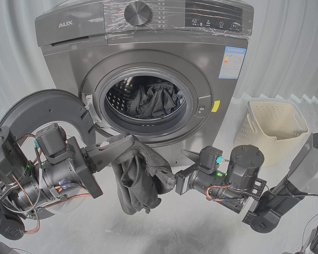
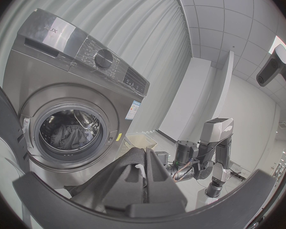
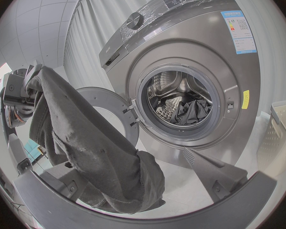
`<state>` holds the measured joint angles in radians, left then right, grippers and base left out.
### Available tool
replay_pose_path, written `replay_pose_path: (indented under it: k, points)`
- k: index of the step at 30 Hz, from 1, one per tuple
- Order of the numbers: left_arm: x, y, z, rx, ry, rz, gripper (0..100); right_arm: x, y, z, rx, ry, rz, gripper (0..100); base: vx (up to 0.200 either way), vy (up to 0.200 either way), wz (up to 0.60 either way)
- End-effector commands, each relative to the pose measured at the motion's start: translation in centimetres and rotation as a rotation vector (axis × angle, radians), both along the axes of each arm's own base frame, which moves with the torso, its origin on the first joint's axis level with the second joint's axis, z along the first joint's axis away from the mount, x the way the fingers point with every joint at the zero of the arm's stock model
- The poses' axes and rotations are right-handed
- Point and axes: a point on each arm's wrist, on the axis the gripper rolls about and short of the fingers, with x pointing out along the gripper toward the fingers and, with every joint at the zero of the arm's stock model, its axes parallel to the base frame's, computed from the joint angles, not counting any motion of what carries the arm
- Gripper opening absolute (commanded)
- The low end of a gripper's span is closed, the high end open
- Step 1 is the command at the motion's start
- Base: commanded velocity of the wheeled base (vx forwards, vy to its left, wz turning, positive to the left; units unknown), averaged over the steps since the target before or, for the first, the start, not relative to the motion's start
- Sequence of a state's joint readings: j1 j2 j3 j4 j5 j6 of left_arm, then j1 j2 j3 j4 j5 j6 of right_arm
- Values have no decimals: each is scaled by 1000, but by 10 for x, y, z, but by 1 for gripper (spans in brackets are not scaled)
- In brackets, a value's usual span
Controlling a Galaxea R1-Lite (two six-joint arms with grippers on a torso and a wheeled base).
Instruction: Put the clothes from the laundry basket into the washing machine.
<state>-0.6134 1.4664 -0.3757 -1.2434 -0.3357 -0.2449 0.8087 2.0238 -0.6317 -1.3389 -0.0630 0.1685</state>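
**Dark Garment Held Low Before the Open Drum**

The washing machine point(image 1: 145, 53) stood at the far side. Its door point(image 1: 42, 110) was swung wide open to the left, and dark clothes point(image 1: 153, 101) still lay in the drum point(image 1: 120, 96). The laundry basket point(image 1: 272, 101) sat on the floor point(image 1: 201, 226) just right of the machine, and what showed of its inside looked bare.

Nearer, below the drum mouth, a dark garment point(image 1: 137, 173) hung as a loose bundle between the two arms. The left gripper point(image 1: 122, 143) was pinched tight on its upper edge and carried the weight. The right gripper point(image 1: 169, 163) stood spread wide at the garment's right side. One finger was buried in the folds and the other finger point(image 3: 213, 172) was bare, so it clamped nothing.

The step in hand looked to be unloading this piece, with a pass from the left gripper to the right. To do it well, the left arm would need to hold the bundle still until the right gripper closed on it. It should only then let go, because the bundle could otherwise fall to the floor. The spread right gripper seemed well placed to close on the folds and take the piece.
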Motion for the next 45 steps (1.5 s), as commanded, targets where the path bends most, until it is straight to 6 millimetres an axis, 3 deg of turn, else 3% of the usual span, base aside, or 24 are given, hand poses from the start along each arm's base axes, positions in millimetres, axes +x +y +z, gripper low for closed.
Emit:
replay_pose_path:
  k: [1, 8, 9, 18, 23, 24, 29, 33, 45]
  points:
    - [0, 0, 1, -2, -3, 0, 0, 3, 2, -6, -11, 11, -2, 100, 0, 0, 0]
    - [0, 0, 0, -1, -1, -2, 0, 5, 3, -5, -2, 7, -3, 100, 0, 0, 0]
    - [0, 0, 0, -1, -1, -2, 0, 5, 4, -5, 0, 7, -4, 0, 0, 0, 0]
    - [3, -1, -5, 17, 29, 8, 0, 0, 5, 1, 20, -14, 7, 0, 0, 0, 0]
    - [4, -2, -6, 22, 39, 11, 0, -7, -2, 14, 44, -35, 9, 0, 0, 0, 0]
    - [4, -1, -7, 21, 48, 11, 100, -11, -4, 22, 61, -51, 15, 0, 0, 0, 0]
    - [4, -2, -11, 5, 111, 0, 100, -28, -16, 40, 89, -80, 33, 0, 0, 0, 0]
    - [9, -5, -26, 27, 178, 8, 100, -38, -25, 54, 121, -108, 43, 0, 0, 0, 0]
    - [4, -2, -48, 86, 250, 20, 100, -34, -27, 82, 200, -187, 24, 0, 0, 0, 0]
